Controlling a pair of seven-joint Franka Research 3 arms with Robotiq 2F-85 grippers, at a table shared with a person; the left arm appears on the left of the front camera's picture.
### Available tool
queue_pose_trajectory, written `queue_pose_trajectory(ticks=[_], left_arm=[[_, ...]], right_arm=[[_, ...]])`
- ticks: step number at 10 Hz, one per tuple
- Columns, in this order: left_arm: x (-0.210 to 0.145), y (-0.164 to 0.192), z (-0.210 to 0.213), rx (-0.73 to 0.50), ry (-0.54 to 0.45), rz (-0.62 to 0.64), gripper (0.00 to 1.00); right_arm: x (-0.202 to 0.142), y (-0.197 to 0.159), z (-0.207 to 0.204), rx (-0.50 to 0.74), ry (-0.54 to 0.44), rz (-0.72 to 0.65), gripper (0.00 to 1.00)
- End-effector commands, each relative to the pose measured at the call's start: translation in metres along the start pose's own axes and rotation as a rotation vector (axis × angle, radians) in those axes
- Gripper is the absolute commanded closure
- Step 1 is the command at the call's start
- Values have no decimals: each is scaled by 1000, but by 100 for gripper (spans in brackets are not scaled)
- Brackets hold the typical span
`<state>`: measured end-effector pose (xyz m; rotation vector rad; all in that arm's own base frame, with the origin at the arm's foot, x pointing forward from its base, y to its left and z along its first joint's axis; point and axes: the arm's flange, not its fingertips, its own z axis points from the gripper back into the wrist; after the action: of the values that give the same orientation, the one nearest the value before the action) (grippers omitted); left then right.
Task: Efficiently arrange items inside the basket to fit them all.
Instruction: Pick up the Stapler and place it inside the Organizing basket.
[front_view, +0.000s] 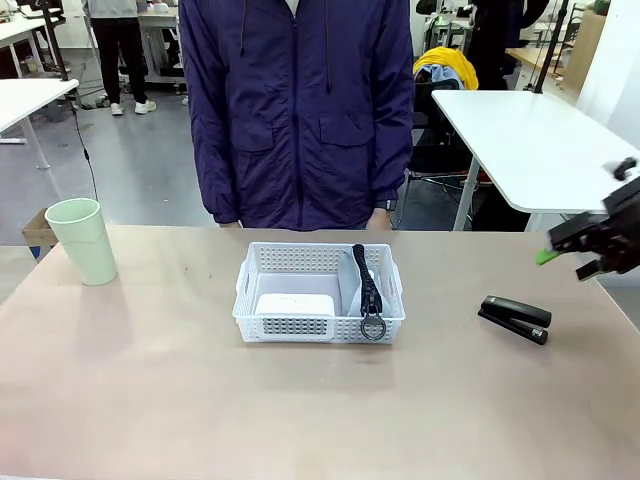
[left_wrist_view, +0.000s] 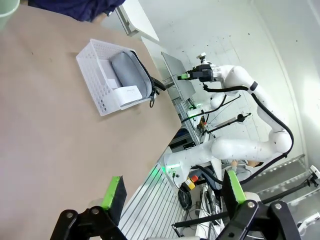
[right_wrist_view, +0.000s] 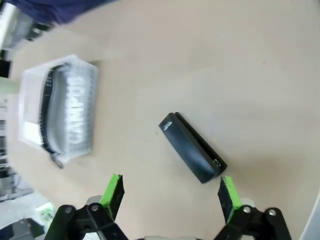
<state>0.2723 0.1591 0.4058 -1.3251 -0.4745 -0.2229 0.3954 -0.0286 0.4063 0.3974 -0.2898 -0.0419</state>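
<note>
Two empty | left hand (left_wrist_view: 174, 187) gaping | right hand (right_wrist_view: 171, 189) gaping, clear of black stapler (right_wrist_view: 192, 148)

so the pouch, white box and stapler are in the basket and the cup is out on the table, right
Not quite: the stapler lies on the table, to the right of the basket, as the front view shows. The pouch and white box are in the basket, and the cup is out on the table.

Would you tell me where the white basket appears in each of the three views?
Front view: basket at the centre of the table.
Left wrist view: basket in the upper left.
Right wrist view: basket at the left edge, blurred.
Shared landmark: the grey pouch inside it.
</note>
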Motion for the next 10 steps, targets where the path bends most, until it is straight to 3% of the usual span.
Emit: queue_pose_trajectory(ticks=[1, 3, 4, 5, 8, 10], left_arm=[[-2, -4, -2, -18, -15, -3, 0], [-2, -4, -2, -18, -15, -3, 0], [-2, -4, -2, -18, -15, -3, 0], [-2, -4, -2, -18, -15, -3, 0], [-2, -4, -2, -18, -15, -3, 0], [-2, -4, -2, -18, -15, -3, 0]], right_arm=[[-21, 2, -32, -136, 84, -17, 0], [-24, 1, -55, -181, 108, -11, 0], [-18, 3, -42, -156, 65, -41, 0], [-3, 6, -56, -126, 105, 10, 0], [-3, 3, -57, -133, 105, -1, 0], [4, 16, -73, -171, 163, 174, 0]])
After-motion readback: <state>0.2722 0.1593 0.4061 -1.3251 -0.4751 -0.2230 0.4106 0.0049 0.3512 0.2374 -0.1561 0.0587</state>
